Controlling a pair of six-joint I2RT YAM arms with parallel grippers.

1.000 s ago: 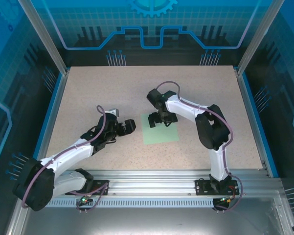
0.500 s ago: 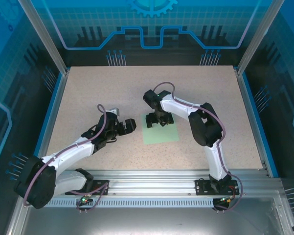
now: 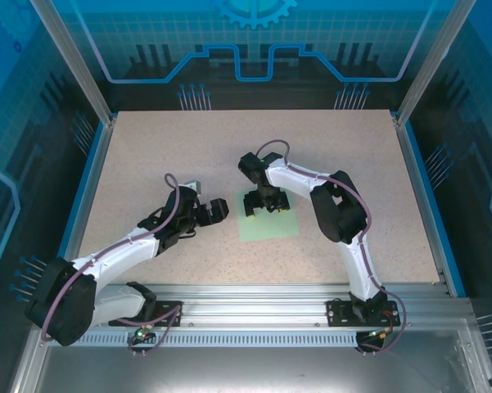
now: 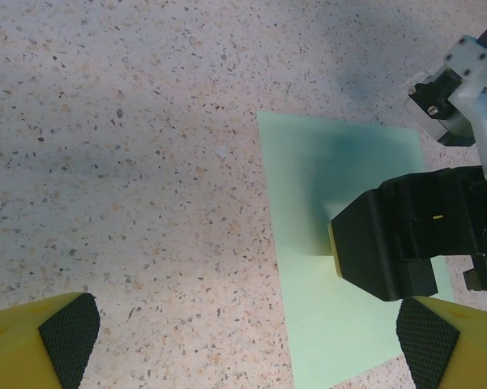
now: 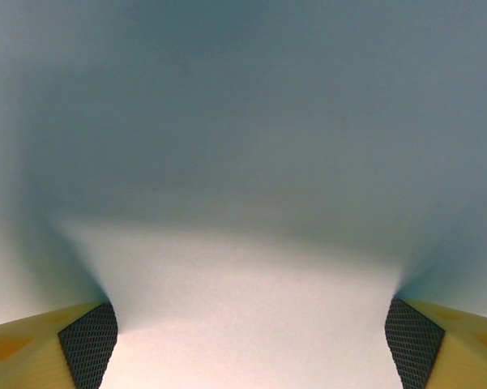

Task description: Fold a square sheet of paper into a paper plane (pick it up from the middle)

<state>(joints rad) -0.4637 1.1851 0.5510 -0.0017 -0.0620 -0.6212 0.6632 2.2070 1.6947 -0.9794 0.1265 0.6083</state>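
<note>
On the counter (image 3: 147,147) between the two arms, the sheet (image 3: 272,225) lies flat and unfolded, so no crease has been made yet. I judge we are at the very first step: picking it up from the middle.

The right end effector (image 3: 264,203) is down on the sheet with its fingers spread wide and nothing pinched. In its wrist view both pads sit at the paper's surface with pale green stretching unbroken between them. From above it looks planted a little toward the far-left part rather than dead centre, though I cannot tell exactly.

The left end effector (image 3: 217,210) hovers just left of the sheet, jaws fully apart and empty, apart from the paper.

Next, I reckon the right fingers need to close while pressing lightly, so the pads drag the paper inward and raise a ridge to grip. Too little pressure and the pads slide over it; too much and the thin sheet crumples.
</note>
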